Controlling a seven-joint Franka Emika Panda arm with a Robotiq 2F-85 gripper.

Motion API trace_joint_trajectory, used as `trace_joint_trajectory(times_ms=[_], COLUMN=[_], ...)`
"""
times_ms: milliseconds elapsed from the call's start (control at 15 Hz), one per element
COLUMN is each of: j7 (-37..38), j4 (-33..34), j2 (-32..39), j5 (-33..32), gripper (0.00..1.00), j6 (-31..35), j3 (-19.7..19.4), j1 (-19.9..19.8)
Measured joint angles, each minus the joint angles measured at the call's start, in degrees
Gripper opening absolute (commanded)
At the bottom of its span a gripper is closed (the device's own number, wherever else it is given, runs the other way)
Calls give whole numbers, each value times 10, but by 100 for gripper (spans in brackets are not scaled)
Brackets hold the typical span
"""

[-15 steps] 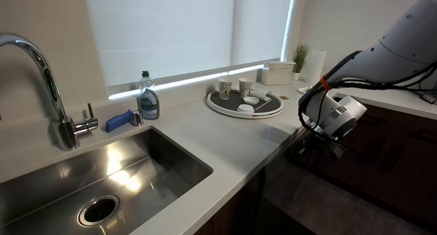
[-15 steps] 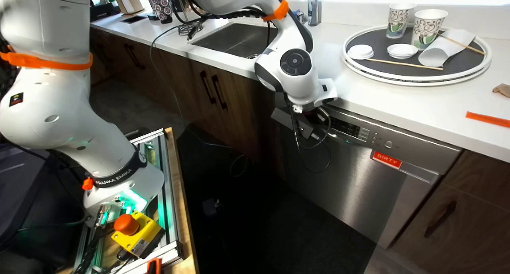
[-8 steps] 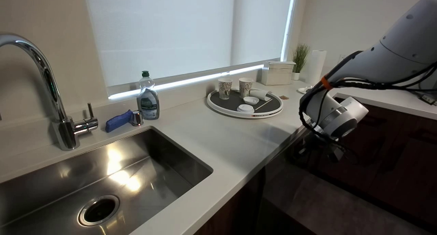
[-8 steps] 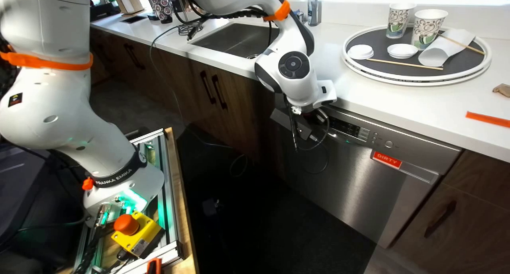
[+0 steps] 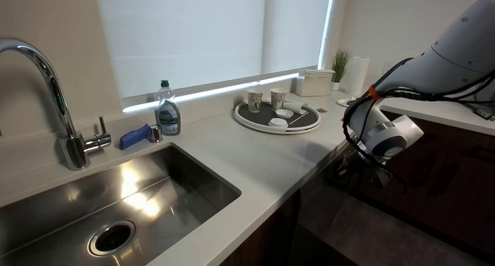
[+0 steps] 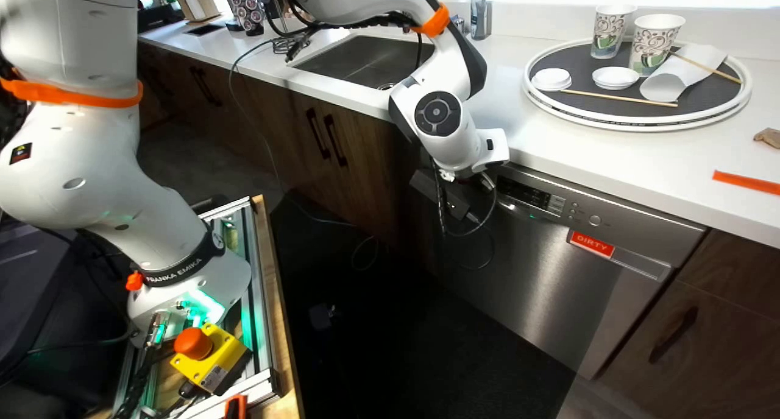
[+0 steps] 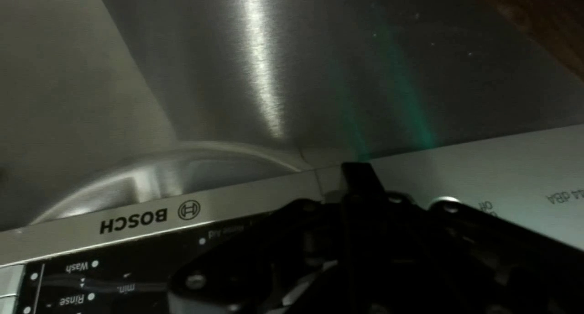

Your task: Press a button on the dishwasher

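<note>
plainly, the dishwasher (image 6: 536,273) sat beneath the white countertop (image 6: 615,157), between dark wooden cabinets (image 6: 719,315), its brushed-steel front lit by one pale streak and falling into shadow at a side. a red label (image 6: 591,243) reading "dirty" crossed the lower edge of its control strip (image 6: 640,230), which carried a dark display (image 6: 527,193) and a round button (image 6: 595,221). in the wrist view, bosch lettering (image 7: 132,220) stood upside down; the gripper (image 7: 358,168) was before the strip, fingers pressed together, contact unclear.
</note>
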Motion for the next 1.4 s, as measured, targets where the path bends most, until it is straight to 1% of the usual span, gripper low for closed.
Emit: trace_joint_trajectory(times_ms=[200, 400, 733, 1400], j7=[-30, -47, -59, -57], j4=[-1, -1, -1, -2], j2=[0, 0, 0, 0], j5=[34, 48, 52, 44], gripper=[0, 0, 0, 0], j6=[0, 0, 0, 0], j3=[0, 0, 0, 0], j1=[0, 0, 0, 0])
